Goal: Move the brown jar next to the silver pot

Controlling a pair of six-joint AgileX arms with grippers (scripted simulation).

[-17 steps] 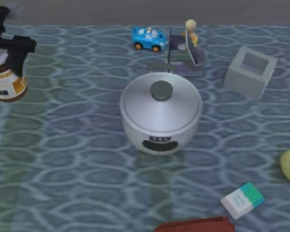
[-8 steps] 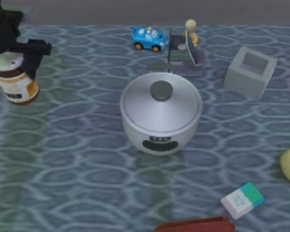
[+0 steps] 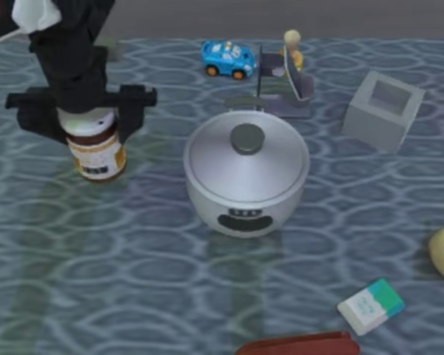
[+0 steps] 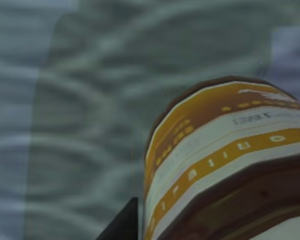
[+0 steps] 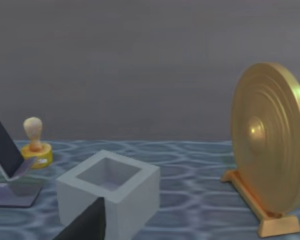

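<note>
Top view shows the bench (image 3: 207, 296), covered in a blue patterned cloth, with the silver pot (image 3: 246, 171) standing near its middle, lid on and dark oval panel facing the near edge. To the pot's left, apart from it, the left tool (image 3: 85, 117) pinches the brown jar (image 3: 96, 151) by its white-lidded top, the jar hanging upright with its label facing the near edge. In the left wrist view the jar's label (image 4: 225, 150) fills the lower right of the frame with cloth well below it, so I judge it is off the bench. The step in hand is the carry toward the pot. The next move calls for bringing the jar closer to the pot's left side, lowering it until its base sits flat, then letting go without nudging the pot. The right tool is out of the top view; I cannot tell its state.
</note>
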